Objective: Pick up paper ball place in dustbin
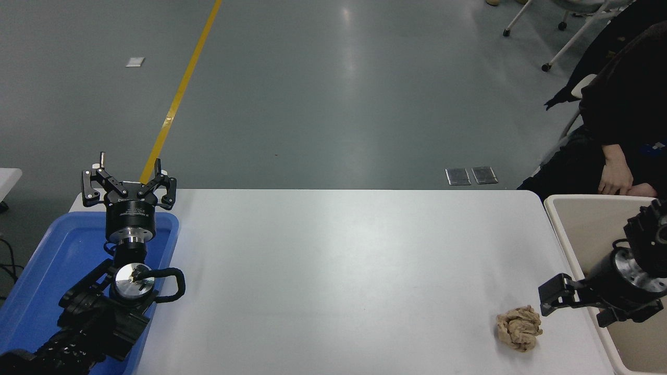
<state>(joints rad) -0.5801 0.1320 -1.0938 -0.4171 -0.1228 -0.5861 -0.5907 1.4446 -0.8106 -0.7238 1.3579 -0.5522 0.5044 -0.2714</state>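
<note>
The paper ball [518, 328] is a tan-brown crumpled wad lying on the white table [338, 271] near its front right corner. The dustbin [586, 224] is a cream-beige bin standing against the table's right edge. My right gripper [581, 307] comes in from the right edge over the bin's rim. It is open and empty, its nearer finger [553, 298] just up and right of the ball, not touching it. My left gripper [127, 182] is open and parked at the left.
A shallow blue tray [57, 250] sits under the left arm at the table's left edge. A person in dark clothes sits at the top right, a hand [615, 179] resting just behind the bin. Chair legs stand on the grey floor beyond.
</note>
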